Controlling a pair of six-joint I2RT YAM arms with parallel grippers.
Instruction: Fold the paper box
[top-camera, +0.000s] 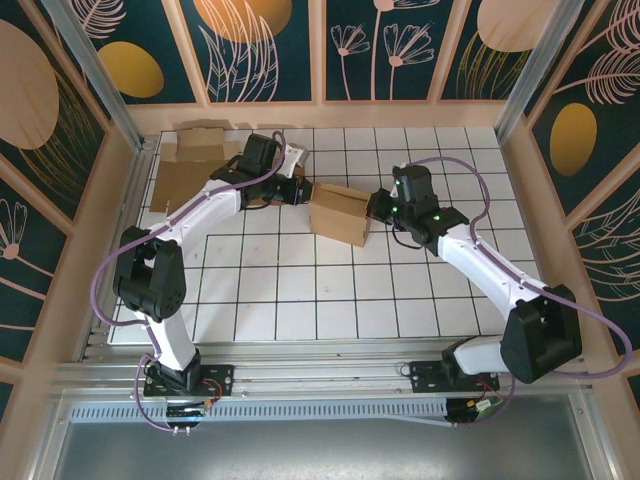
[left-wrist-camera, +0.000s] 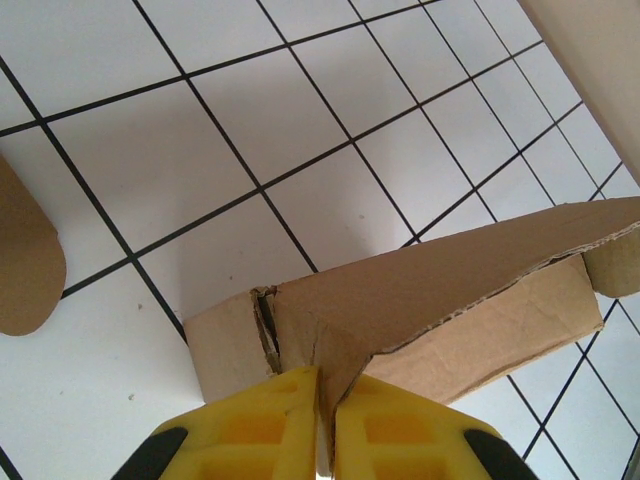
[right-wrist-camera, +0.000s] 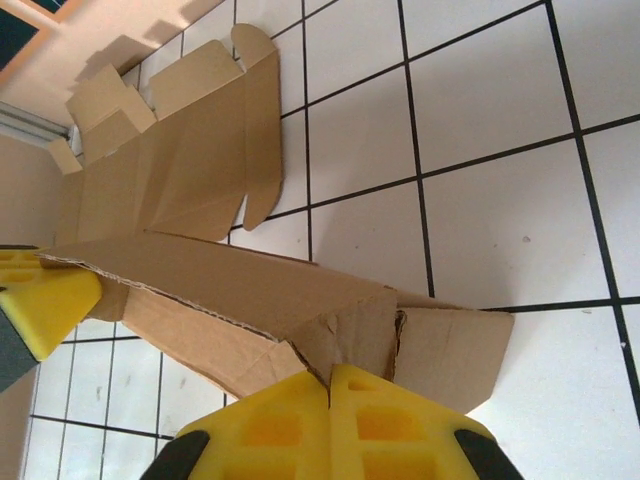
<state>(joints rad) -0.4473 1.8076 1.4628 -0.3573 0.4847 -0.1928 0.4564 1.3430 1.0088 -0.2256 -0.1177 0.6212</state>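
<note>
Pinching is what both of my hands do at this moment. My left gripper is closed on the left end of the paper box, and my right gripper is closed on its right end, so the box is between the two.

The box is over the far half of the white grid table, about in the middle between left and right, and it is turned a little against the grid lines. I cannot tell if its bottom touches the table or hangs just above it.

From my left wrist camera I see my two yellow fingers pressed almost together, with only a thin cardboard wall between them. Above them one brown panel of the box goes away from me in a slope, and the corner next to my fingers is creased and a little torn.

From my right wrist camera the picture is similar: my yellow fingers are pressed on a thin edge of the box. Just beside them a small flap stands out from the box, low over the white tiles. At the other end of the box one yellow finger of my left gripper touches the cardboard.

At the far left of the table, well apart from the box, flat cardboard blanks lie unfolded.
</note>
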